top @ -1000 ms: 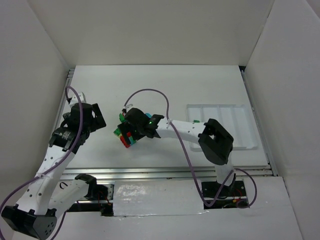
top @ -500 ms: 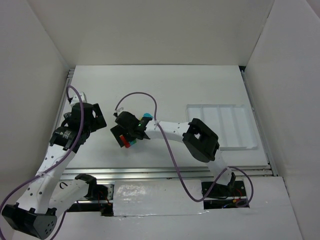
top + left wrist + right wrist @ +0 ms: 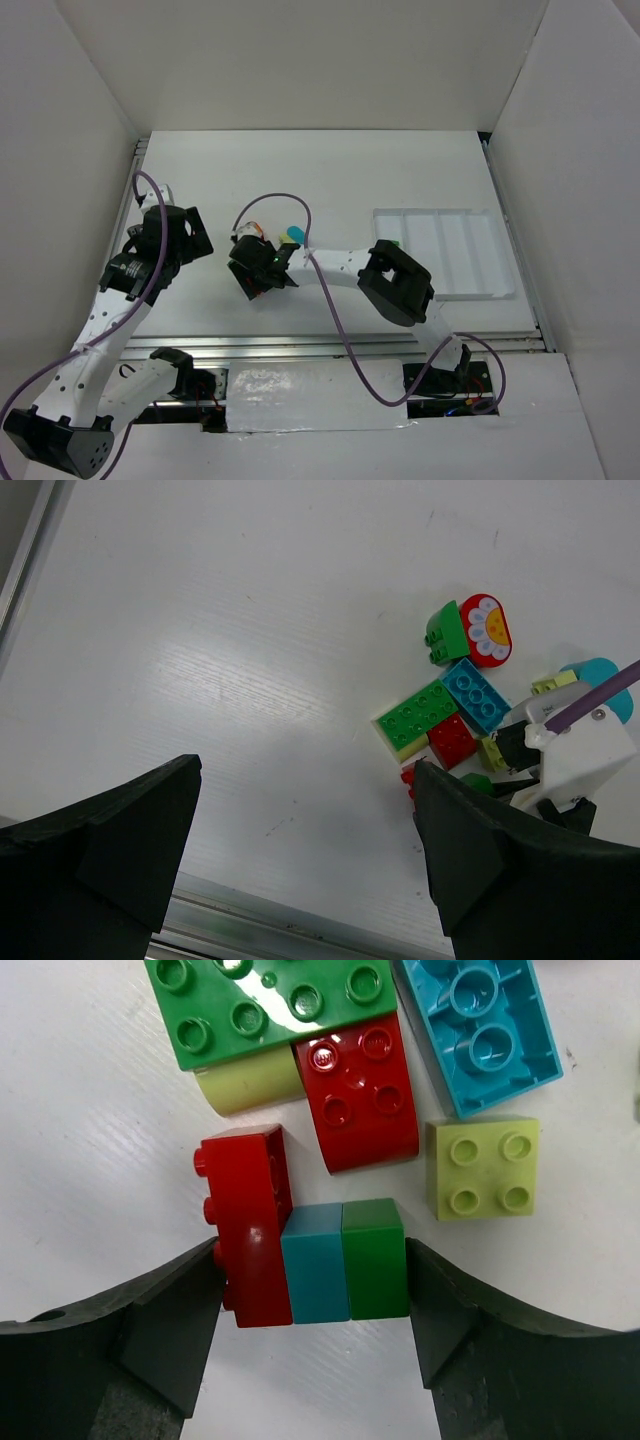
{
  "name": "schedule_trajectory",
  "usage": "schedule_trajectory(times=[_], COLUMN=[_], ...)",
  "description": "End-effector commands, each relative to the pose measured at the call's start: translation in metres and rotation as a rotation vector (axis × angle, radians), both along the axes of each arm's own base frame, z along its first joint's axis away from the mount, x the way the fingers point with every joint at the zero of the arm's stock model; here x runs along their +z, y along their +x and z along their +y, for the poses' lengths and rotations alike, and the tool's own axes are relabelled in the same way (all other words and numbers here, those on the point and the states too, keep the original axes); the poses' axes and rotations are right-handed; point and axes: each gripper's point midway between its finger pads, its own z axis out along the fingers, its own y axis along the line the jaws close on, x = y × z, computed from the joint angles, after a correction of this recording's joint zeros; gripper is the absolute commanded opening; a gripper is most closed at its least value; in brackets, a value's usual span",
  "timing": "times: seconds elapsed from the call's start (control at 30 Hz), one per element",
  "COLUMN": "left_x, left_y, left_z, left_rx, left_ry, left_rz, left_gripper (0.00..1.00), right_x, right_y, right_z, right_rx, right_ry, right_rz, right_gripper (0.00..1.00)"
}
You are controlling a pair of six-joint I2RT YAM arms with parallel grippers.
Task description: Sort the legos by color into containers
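Observation:
In the right wrist view a red brick (image 3: 250, 1225), a teal brick (image 3: 315, 1260) and a green brick (image 3: 373, 1258) lie side by side as one row. My right gripper (image 3: 315, 1290) is closing on that row, one finger against the red end and the other against the green end. Around it lie a green plate (image 3: 265, 1005), a second red brick (image 3: 360, 1090), a teal brick (image 3: 480, 1030) and a pale yellow-green brick (image 3: 485, 1167). From above, the right gripper (image 3: 258, 280) covers this pile. My left gripper (image 3: 305, 860) stands open over bare table left of the legos (image 3: 450, 710).
The white tray of containers (image 3: 455, 260) lies at the right of the table, with a small green piece (image 3: 393, 242) at its left edge. A red flower piece (image 3: 487, 630) and a green brick (image 3: 445, 632) lie beyond the pile. A metal rail runs along the near table edge.
My right arm has come down over the pile, and its jaws have narrowed onto the red, teal and green row. The left arm has stayed put.

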Motion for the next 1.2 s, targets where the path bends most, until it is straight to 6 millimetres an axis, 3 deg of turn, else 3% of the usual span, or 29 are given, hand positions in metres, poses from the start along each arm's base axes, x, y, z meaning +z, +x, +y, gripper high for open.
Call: schedule_trajectory(times=[0.0,0.07,0.17,0.2,0.23,0.27,0.3,0.33,0.37,0.4,0.43,0.47,0.5,0.57,0.6,0.63,0.67,0.73,0.93,1.17], left_x=[0.014,0.013,0.014,0.014,0.014,0.014,0.016,0.017,0.017,0.014,0.014,0.005,0.004,0.002,0.01,0.028,0.027,0.046,0.061,0.042], left_y=[0.004,0.004,0.004,0.004,0.004,0.004,0.005,0.006,0.006,0.004,0.005,0.002,0.0,-0.008,-0.022,-0.018,-0.025,-0.035,-0.047,-0.054], left_z=[-0.002,-0.002,-0.001,-0.002,-0.003,-0.005,-0.01,-0.015,-0.019,-0.032,-0.042,-0.052,-0.064,-0.106,-0.137,-0.155,-0.168,-0.191,-0.217,-0.248], left_rx=[-0.008,-0.006,-0.004,-0.007,-0.011,-0.016,-0.04,-0.059,-0.079,-0.129,-0.17,-0.214,-0.251,-0.414,-0.564,-0.661,-0.707,-0.842,-0.918,-0.947], left_ry=[-0.009,-0.008,-0.008,-0.011,-0.015,-0.023,-0.044,-0.06,-0.075,-0.126,-0.165,-0.203,-0.261,-0.445,-0.569,-0.636,-0.724,-0.812,-0.85,-0.868], left_rz=[-0.05,-0.046,-0.046,-0.045,-0.047,-0.049,-0.057,-0.065,-0.067,-0.054,-0.063,-0.044,-0.044,-0.045,-0.03,-0.107,-0.093,-0.135,-0.132,-0.066], left_gripper=[1.0,1.0,1.0,0.99,1.0,1.0,1.0,1.0,0.99,1.0,0.99,0.99,0.99,0.99,0.99,1.0,1.0,1.0,1.0,0.97], right_x=[0.001,0.002,0.008,0.027,0.034,0.03,0.055,0.062,0.056,0.085,0.093,0.089,0.119,0.123,0.145,0.144,0.15,0.167,0.2,0.217], right_y=[-0.003,-0.004,-0.01,-0.01,-0.014,-0.02,-0.019,-0.022,-0.027,-0.027,-0.029,-0.033,-0.033,-0.039,-0.04,-0.043,-0.045,-0.049,-0.053,-0.057], right_z=[0.003,0.002,-0.004,0.001,0.001,-0.007,-0.003,-0.005,-0.016,-0.016,-0.02,-0.031,-0.034,-0.05,-0.056,-0.062,-0.065,-0.074,-0.097,-0.104], right_rx=[-0.012,-0.013,-0.007,-0.003,0.009,0.013,0.018,0.023,0.021,0.019,0.013,0.006,-0.009,-0.022,-0.03,-0.032,-0.037,-0.037,-0.081,-0.073], right_ry=[0.014,0.018,0.049,0.104,0.124,0.118,0.191,0.215,0.209,0.281,0.301,0.298,0.377,0.397,0.45,0.452,0.469,0.502,0.569,0.606], right_rz=[-0.009,-0.009,-0.017,-0.037,-0.049,-0.045,-0.079,-0.088,-0.082,-0.114,-0.127,-0.128,-0.162,-0.176,-0.197,-0.195,-0.196,-0.21,-0.25,-0.274], right_gripper=[0.78,0.76,0.37,0.1,0.01,0.0,0.0,0.0,0.0,0.0,0.0,0.0,0.0,0.0,0.0,0.0,0.0,0.0,0.0,0.0])
